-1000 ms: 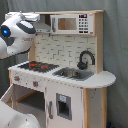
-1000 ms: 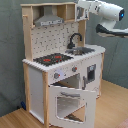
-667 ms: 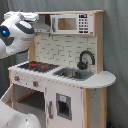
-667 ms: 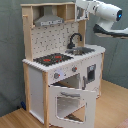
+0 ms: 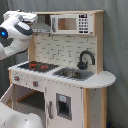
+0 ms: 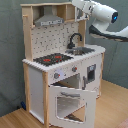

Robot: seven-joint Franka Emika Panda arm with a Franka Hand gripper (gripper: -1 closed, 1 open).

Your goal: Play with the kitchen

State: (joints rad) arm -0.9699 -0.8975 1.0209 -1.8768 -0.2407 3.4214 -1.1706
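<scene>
Second exterior view gives you the clearest look at the kitchen (image 6: 62, 65): it stands upright on a wooden floor (image 6: 112, 107) against a grey backdrop, and its windowed oven door (image 6: 67, 102) hangs open, swung sideways and outward below the knobs (image 6: 65, 72). You will find the red-ringed hob (image 6: 52, 59) bare, the sink (image 6: 80, 50) and black faucet (image 6: 75, 39) apparently untouched, and the grey range hood (image 6: 49, 19) in place at the top. In the first exterior view the same kitchen (image 5: 65, 70) shows a microwave panel (image 5: 70, 23) on the upper shelf and a small fridge-style door (image 5: 63, 106) that sits closed. Judged from this, you have at most one play action behind you, the opened oven; knobs, faucet, hob and the remaining door are left to handle. The arm (image 6: 102, 15) sits high, level with the upper shelf and near the top corner on the second exterior view's right, well above the counter and not touching any part of the kitchen. The gripper (image 5: 31, 17) lies beside the hood in the first exterior view, but you cannot tell from either view whether it is wide or closed, and nothing is visibly held. Expect a long descent before any control comes within reach.
</scene>
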